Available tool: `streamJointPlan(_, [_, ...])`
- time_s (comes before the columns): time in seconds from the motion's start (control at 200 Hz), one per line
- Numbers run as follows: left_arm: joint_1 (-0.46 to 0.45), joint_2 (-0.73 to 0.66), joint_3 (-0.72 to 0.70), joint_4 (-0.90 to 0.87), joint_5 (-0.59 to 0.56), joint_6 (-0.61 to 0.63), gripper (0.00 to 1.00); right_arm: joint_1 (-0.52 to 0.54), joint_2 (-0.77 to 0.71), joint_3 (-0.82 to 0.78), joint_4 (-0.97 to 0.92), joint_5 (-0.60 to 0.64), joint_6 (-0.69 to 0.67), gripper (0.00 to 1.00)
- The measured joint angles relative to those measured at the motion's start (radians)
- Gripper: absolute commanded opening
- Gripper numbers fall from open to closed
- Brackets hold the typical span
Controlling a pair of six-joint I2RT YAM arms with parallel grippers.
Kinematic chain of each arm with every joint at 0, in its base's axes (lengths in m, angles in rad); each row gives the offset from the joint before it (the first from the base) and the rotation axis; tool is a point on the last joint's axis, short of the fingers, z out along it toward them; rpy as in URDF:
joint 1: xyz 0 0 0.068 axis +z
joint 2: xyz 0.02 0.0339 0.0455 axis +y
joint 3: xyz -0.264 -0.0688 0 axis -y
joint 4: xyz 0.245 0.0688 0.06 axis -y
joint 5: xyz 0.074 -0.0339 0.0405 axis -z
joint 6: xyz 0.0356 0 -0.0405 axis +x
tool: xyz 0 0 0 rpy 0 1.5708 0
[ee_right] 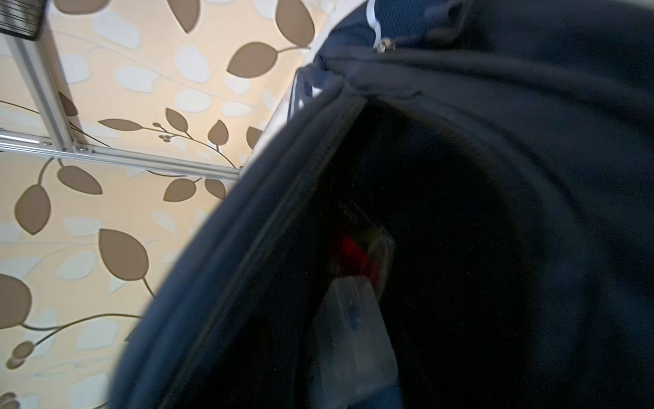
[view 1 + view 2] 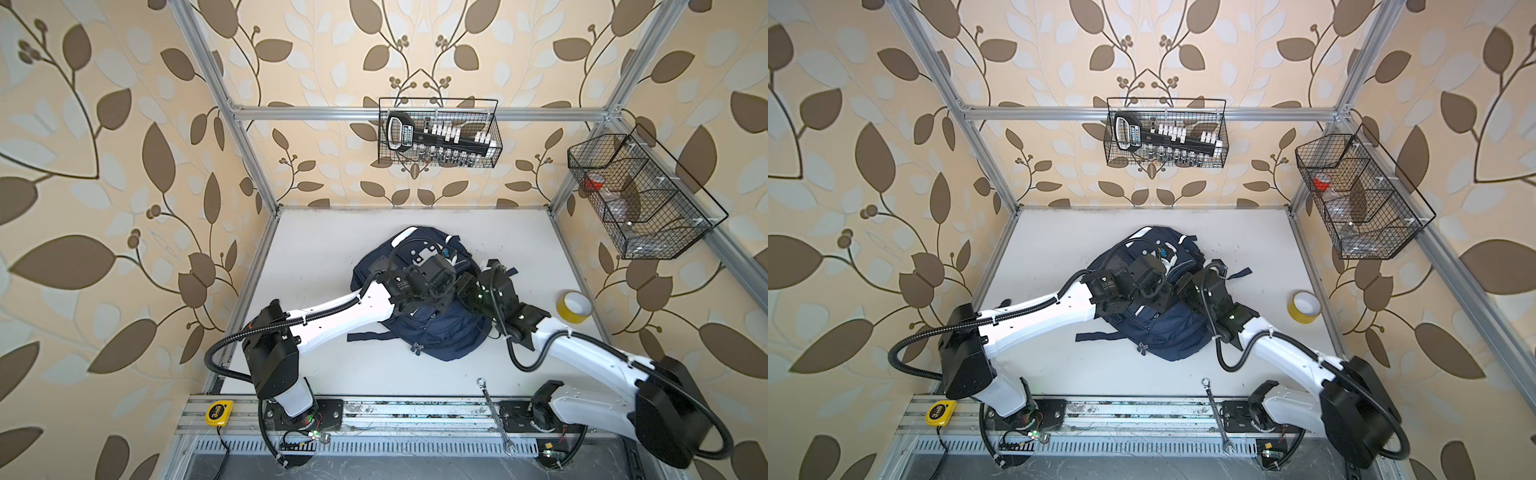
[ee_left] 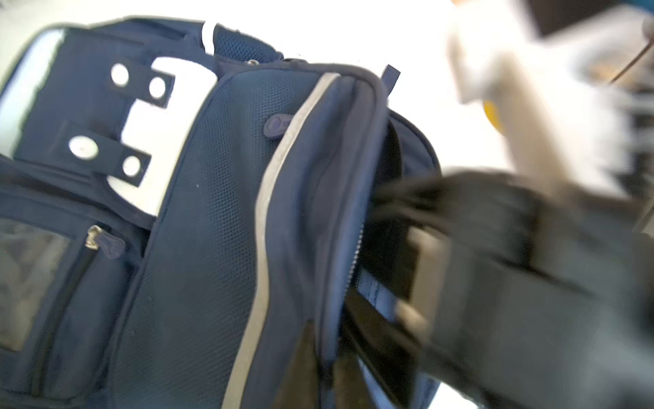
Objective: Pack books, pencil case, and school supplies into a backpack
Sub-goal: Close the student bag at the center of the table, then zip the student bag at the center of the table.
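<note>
**Backpack on the bench, both claws at its open mouth**

The navy backpack (image 2: 440, 332) lies near the middle of the white bench (image 2: 332, 257) with its white-patched front uppermost, as both top views show (image 2: 1167, 332). Both arms reach over it from the near rail.

The left claw (image 2: 440, 286) hangs over the upper front of the bag, close to the edge of the main compartment. Its fingers are hidden under the wrist, and stand nearly closed; I cannot tell whether they hold any fabric.

In the left wrist view the right claw (image 3: 417, 233) is a dark, blurred shape at the gaping zip mouth of the bag (image 3: 212, 212). Its tips are at or just inside the opening. The blur hides its spread and whether it holds anything.

The right wrist view looks into the dark compartment (image 1: 531, 106). A small clear plastic box (image 1: 350, 329) with blue contents lies inside, and a red patch (image 1: 354, 248), too dim to identify, is just beside it.

A yellow tape roll (image 2: 575, 307) sits on the bench well apart from the bag, beyond the right arm. A spanner (image 2: 494, 415) lies across the near rail.
</note>
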Motion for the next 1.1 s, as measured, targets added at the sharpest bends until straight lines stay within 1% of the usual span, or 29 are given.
streamJointPlan(0.07, [0.026, 0.000, 0.012, 0.016, 0.046, -0.043, 0.51, 0.017, -0.183, -0.042, -0.079, 0.053, -0.026, 0.73])
streamJointPlan(0.105, [0.035, -0.002, 0.013, 0.027, 0.058, -0.063, 0.56, 0.018, -0.247, -0.040, -0.111, 0.066, -0.049, 0.72])
streamJointPlan(0.15, [0.042, -0.005, 0.013, 0.039, 0.072, -0.089, 0.65, 0.018, -0.298, -0.027, -0.142, 0.071, -0.083, 0.68])
streamJointPlan(0.195, [0.043, -0.011, 0.008, 0.043, 0.089, -0.110, 0.68, 0.027, -0.315, -0.011, -0.164, 0.067, -0.117, 0.64])
streamJointPlan(0.23, [0.043, -0.025, 0.000, 0.041, 0.093, -0.119, 0.69, 0.057, -0.313, -0.005, -0.177, 0.067, -0.145, 0.64])
streamJointPlan(0.26, [0.043, -0.044, -0.011, 0.038, 0.093, -0.126, 0.69, 0.103, -0.307, -0.006, -0.191, 0.073, -0.169, 0.63])
streamJointPlan(0.31, [0.043, -0.092, -0.040, 0.032, 0.087, -0.130, 0.70, 0.209, -0.287, -0.011, -0.211, 0.094, -0.210, 0.60])
streamJointPlan(0.36, [0.043, -0.163, -0.084, 0.019, 0.072, -0.143, 0.70, 0.322, -0.253, -0.013, -0.230, 0.126, -0.239, 0.59])
streamJointPlan(0.41, [0.046, -0.248, -0.136, 0.000, 0.052, -0.167, 0.69, 0.441, -0.191, -0.007, -0.242, 0.164, -0.275, 0.56])
streamJointPlan(0.445, [0.051, -0.308, -0.175, -0.009, 0.038, -0.184, 0.69, 0.497, -0.138, 0.005, -0.257, 0.185, -0.291, 0.54])
streamJointPlan(0.52, [0.064, -0.417, -0.267, -0.017, 0.018, -0.227, 0.68, 0.563, -0.004, 0.056, -0.294, 0.231, -0.308, 0.52])
streamJointPlan(0.605, [0.080, -0.474, -0.359, -0.029, 0.012, -0.265, 0.68, 0.583, 0.122, 0.119, -0.332, 0.283, -0.312, 0.52])
streamJointPlan(0.675, [0.091, -0.468, -0.407, -0.046, 0.011, -0.287, 0.68, 0.584, 0.190, 0.169, -0.378, 0.325, -0.297, 0.52])
streamJointPlan(0.75, [0.098, -0.449, -0.423, -0.064, 0.010, -0.296, 0.68, 0.584, 0.225, 0.197, -0.410, 0.355, -0.277, 0.52])
streamJointPlan(0.84, [0.098, -0.441, -0.423, -0.065, 0.011, -0.300, 0.68, 0.581, 0.245, 0.201, -0.434, 0.378, -0.260, 0.45])
streamJointPlan(0.91, [0.098, -0.441, -0.423, -0.063, 0.011, -0.303, 0.68, 0.573, 0.265, 0.201, -0.439, 0.381, -0.256, 0.43])
streamJointPlan(0.99, [0.098, -0.441, -0.423, -0.058, 0.011, -0.307, 0.68, 0.567, 0.288, 0.201, -0.433, 0.385, -0.257, 0.35])
streamJointPlan(1.1, [0.098, -0.441, -0.423, -0.047, 0.011, -0.311, 0.68, 0.565, 0.315, 0.201, -0.426, 0.390, -0.264, 0.31])
